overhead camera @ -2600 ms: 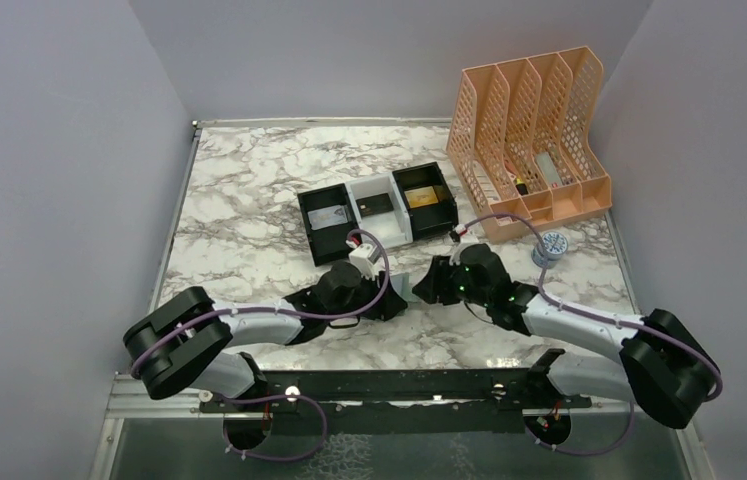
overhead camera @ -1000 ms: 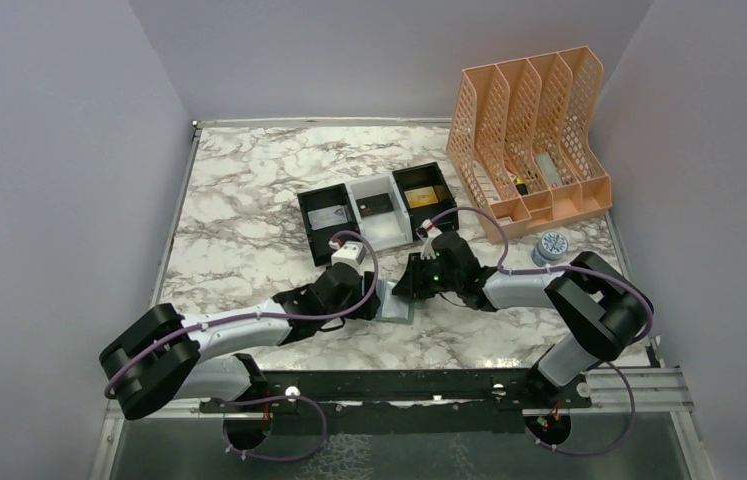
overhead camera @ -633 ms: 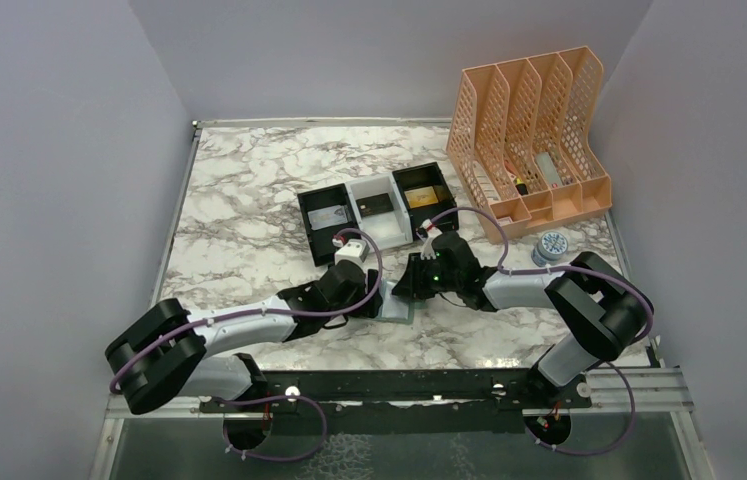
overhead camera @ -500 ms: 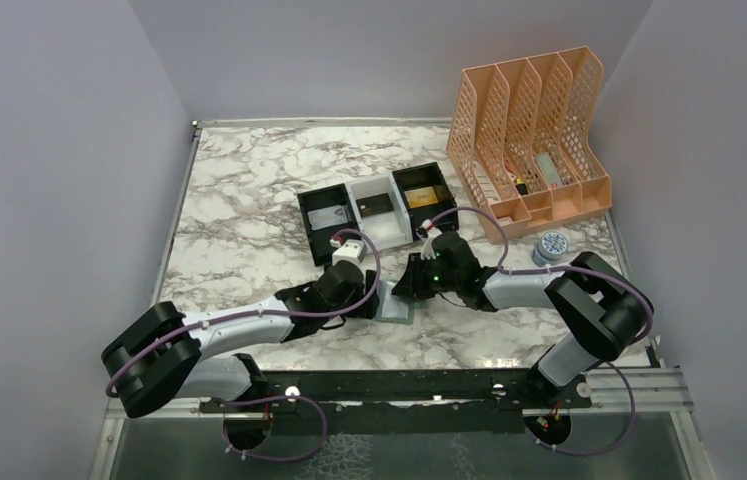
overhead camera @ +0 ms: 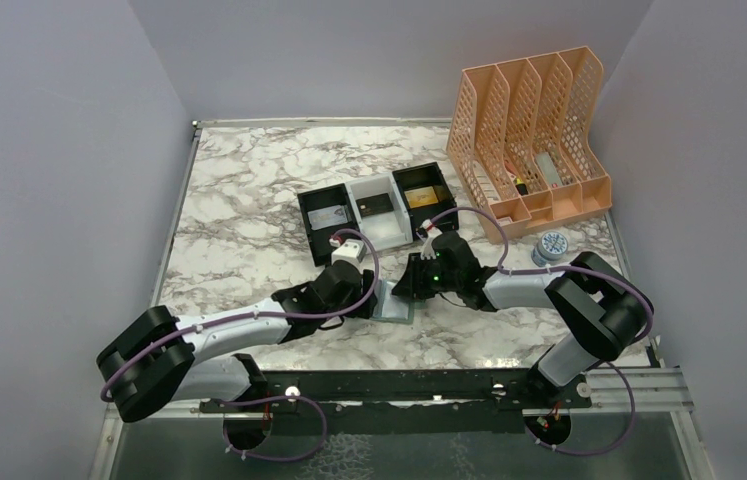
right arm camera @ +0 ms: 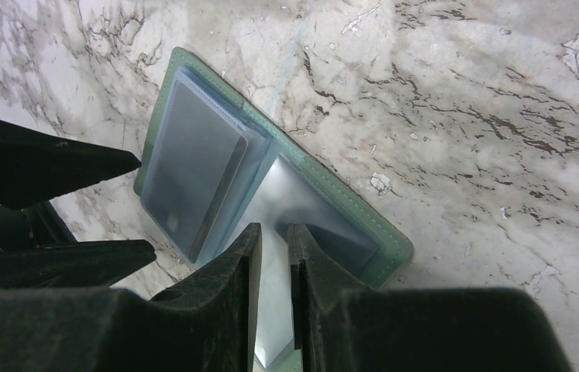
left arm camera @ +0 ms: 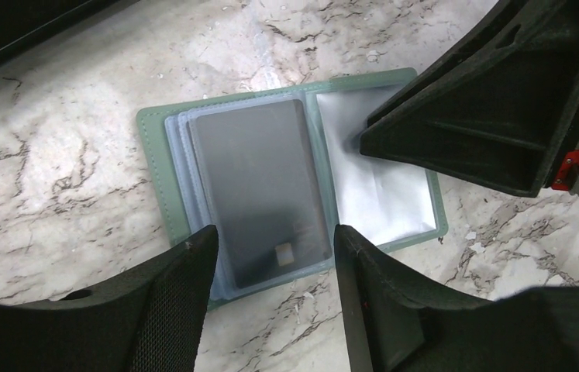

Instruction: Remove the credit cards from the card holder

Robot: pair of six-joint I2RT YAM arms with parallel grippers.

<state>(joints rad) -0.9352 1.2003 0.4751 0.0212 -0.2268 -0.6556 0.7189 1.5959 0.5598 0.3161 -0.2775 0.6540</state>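
Observation:
The sage-green card holder [overhead camera: 395,306] lies open and flat on the marble table between my two grippers. In the left wrist view its left half [left arm camera: 154,178] holds a dark credit card [left arm camera: 259,182] inside clear blue-grey sleeves. The right half [left arm camera: 383,198] is a pale empty pocket. My left gripper [left arm camera: 270,239] is open, its fingers straddling the near end of the card, just above it. My right gripper [right arm camera: 272,232] is shut to a narrow slit, its tips down on the pale right half [right arm camera: 309,209]. The card [right arm camera: 193,167] shows beside it.
A black-and-white three-compartment tray [overhead camera: 301,206] with cards in it stands just behind the wallet. An orange mesh file organiser [overhead camera: 529,120] stands at the back right. A small round object [overhead camera: 550,244] lies in front of it.
Since 2.6 s ago the right arm has folded in, its gripper moving left onto the wallet, which now lies open. Over the last second almost nothing has moved.

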